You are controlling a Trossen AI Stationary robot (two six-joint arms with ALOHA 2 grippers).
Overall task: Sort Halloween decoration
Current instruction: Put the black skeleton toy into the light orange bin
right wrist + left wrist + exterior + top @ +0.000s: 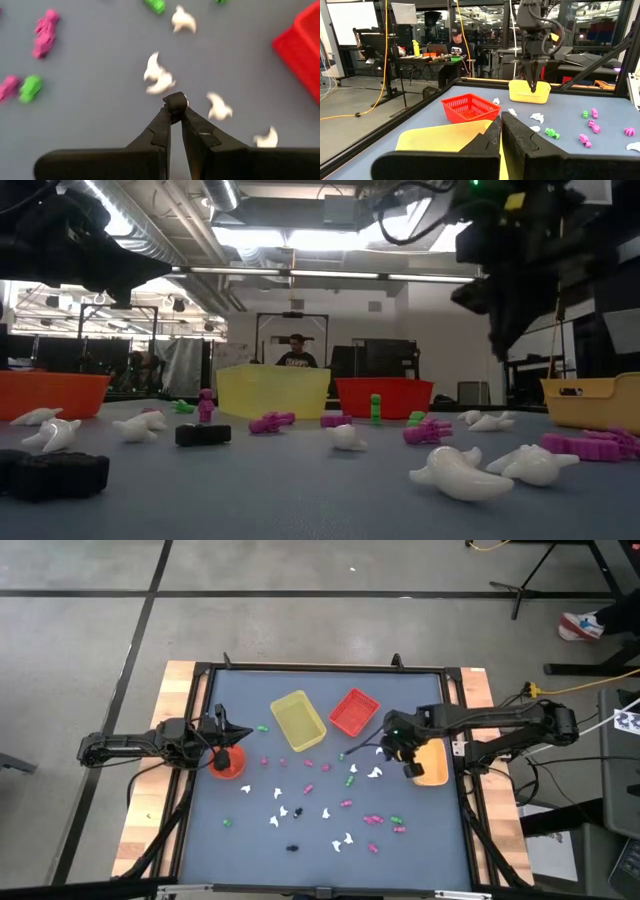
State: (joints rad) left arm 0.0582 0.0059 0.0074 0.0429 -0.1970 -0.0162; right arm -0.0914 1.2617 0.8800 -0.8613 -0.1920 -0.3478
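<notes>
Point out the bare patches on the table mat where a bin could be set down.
Bare mat lies along the far edge behind the yellow bin and red bin, and in the near left corner below the orange bowl. The near right corner is also clear. The middle is crowded with trinkets, from the bins toward the near edge.

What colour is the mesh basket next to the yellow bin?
Red mesh basket, clearest in the left wrist view.

You see white [375,773], magenta [374,819], green [351,779] and black [294,848] trinkets scattered over a blue-grey table [250,855], with a yellow bin [298,721], a red basket [353,712], an orange bowl [228,764] and a yellow-orange tray [433,764] around them.
</notes>
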